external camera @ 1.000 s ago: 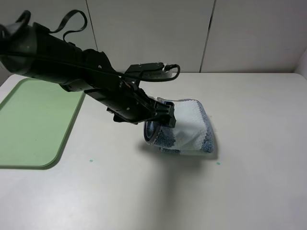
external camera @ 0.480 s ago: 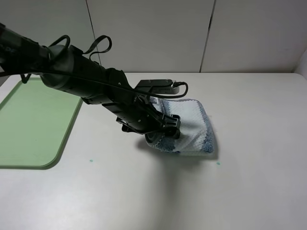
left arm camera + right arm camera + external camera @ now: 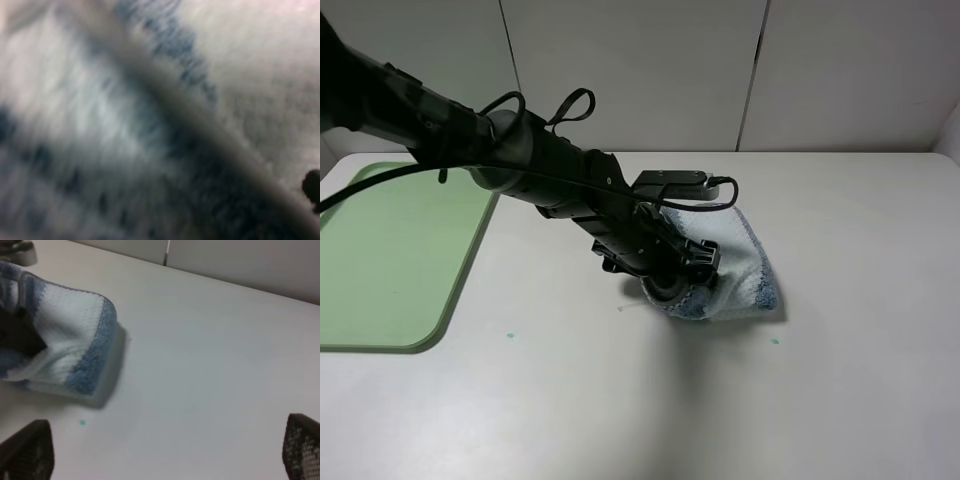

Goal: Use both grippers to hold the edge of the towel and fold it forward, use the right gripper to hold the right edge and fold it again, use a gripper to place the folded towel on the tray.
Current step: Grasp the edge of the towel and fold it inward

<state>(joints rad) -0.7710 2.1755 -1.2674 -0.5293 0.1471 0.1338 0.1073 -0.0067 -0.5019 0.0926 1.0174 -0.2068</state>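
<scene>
The left gripper [image 3: 692,268] has descended onto the folded towel [image 3: 745,270], jaws spread, nothing gripped. The right gripper [image 3: 160,450] is open, clear. Grasp for the towel is pending.

The near left part of the towel [image 3: 745,270] is hidden under the left gripper [image 3: 682,280], whose fingertips cannot be made out. In the left wrist view, only blurred striped cloth is seen. The tray [image 3: 390,260] is cut off at the left edge.

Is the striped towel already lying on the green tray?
No, the towel lies on the white table, well apart from the green tray.
</scene>
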